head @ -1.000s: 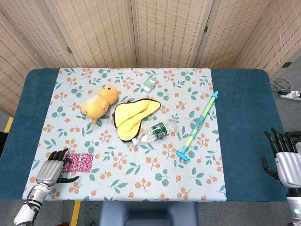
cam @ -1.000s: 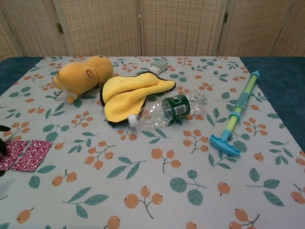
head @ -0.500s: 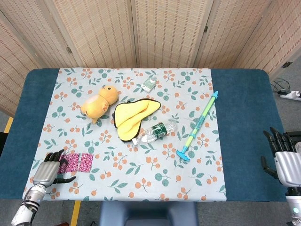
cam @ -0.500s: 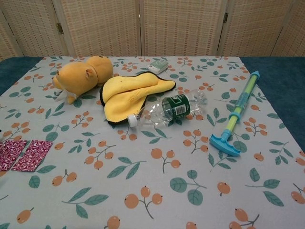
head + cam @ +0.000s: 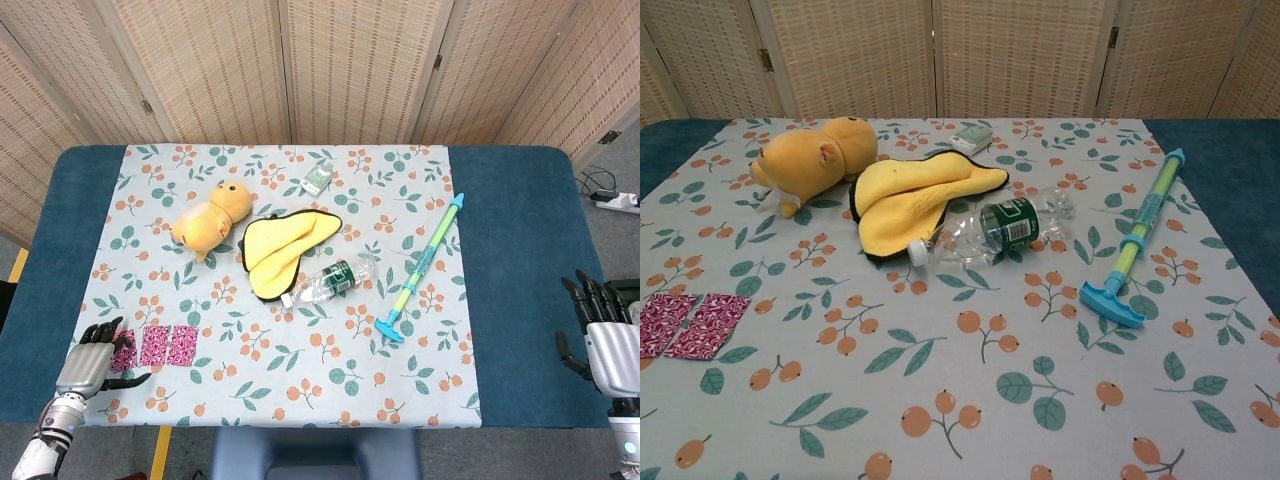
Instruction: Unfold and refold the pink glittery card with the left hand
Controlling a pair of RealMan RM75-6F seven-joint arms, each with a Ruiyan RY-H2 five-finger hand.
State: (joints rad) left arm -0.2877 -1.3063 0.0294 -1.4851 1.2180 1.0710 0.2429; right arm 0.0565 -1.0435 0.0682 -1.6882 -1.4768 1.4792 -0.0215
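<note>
Covering most of the blue table (image 5: 510, 240), a floral cloth (image 5: 290, 385) carried everything else, and the items ran down in size from there. A yellow rag (image 5: 278, 243) with dark edging lay crumpled near the middle, with an orange plush toy (image 5: 208, 215) on its side just to its left. A long green-and-blue water squirter (image 5: 421, 267) stretched diagonally on the right part of the cloth, its T-handle toward the near edge. A crushed clear bottle (image 5: 328, 280) with a green label lay just beside the rag's lower end, cap pointing left. The pink glittery card (image 5: 158, 345) lay flat and opened out near the cloth's front left corner (two panels side by side in the chest view). At its left edge sat the left hand (image 5: 88, 361), fingers spread and grasping nothing, fingertips at or just over the card's end. The right hand (image 5: 600, 335) hung off the table's right side, fingers apart and empty. A small green-and-white box (image 5: 317, 179) rested toward the far edge.
</note>
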